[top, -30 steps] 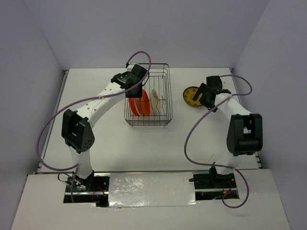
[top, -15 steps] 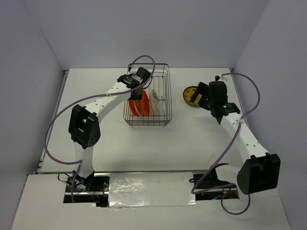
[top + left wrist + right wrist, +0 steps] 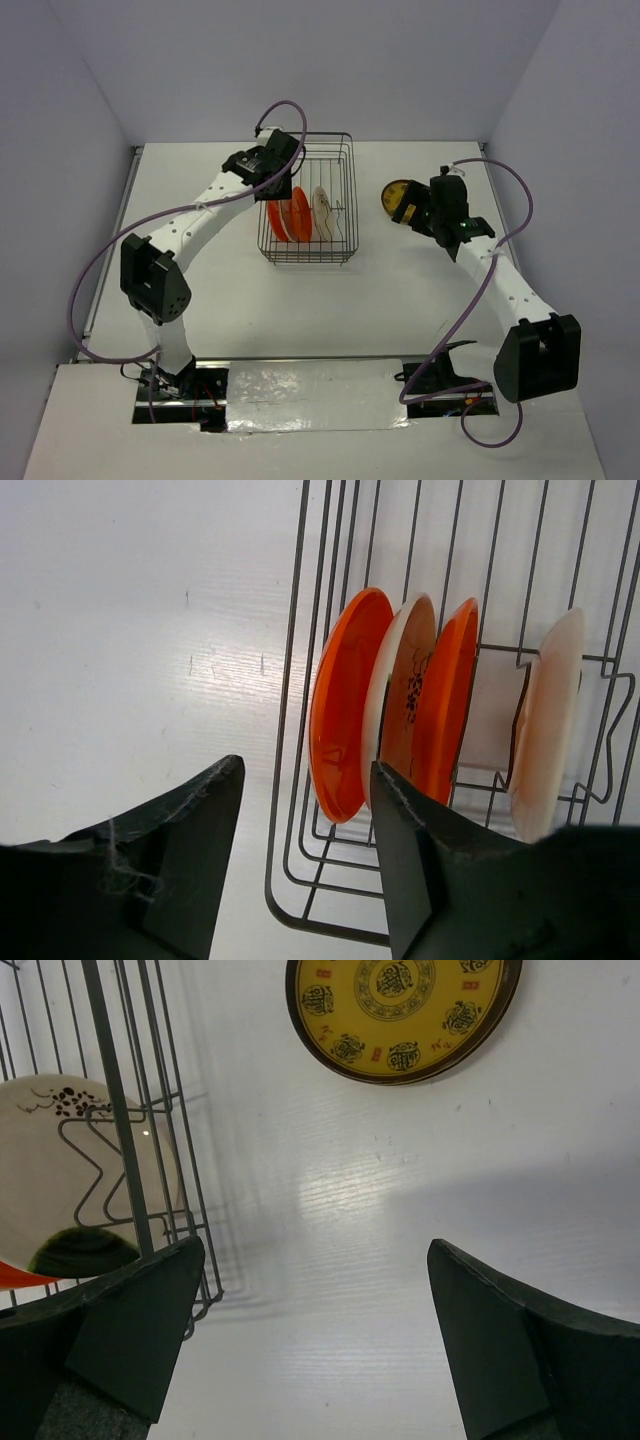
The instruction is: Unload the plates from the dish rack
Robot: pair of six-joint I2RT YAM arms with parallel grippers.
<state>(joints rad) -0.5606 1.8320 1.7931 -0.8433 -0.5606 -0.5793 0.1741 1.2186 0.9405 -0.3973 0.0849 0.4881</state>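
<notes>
The dish rack (image 3: 330,155) stands on the surface (image 3: 330,310), toward the far side and a little left of the middle. Four plates stand on edge in its near half, in one row from left to right. The first plate (image 3: 338,715), the second plate (image 3: 400,670) and the third plate (image 3: 455,695) are close together at the left. The fourth plate (image 3: 548,720) stands apart from them, more to the right. A fifth plate (image 3: 398,200) lies flat on the surface, right of the rack. The left tool (image 3: 282,180) is above the rack's left wall. The right tool (image 3: 418,205) is just beside the fifth plate, on its right.
</notes>
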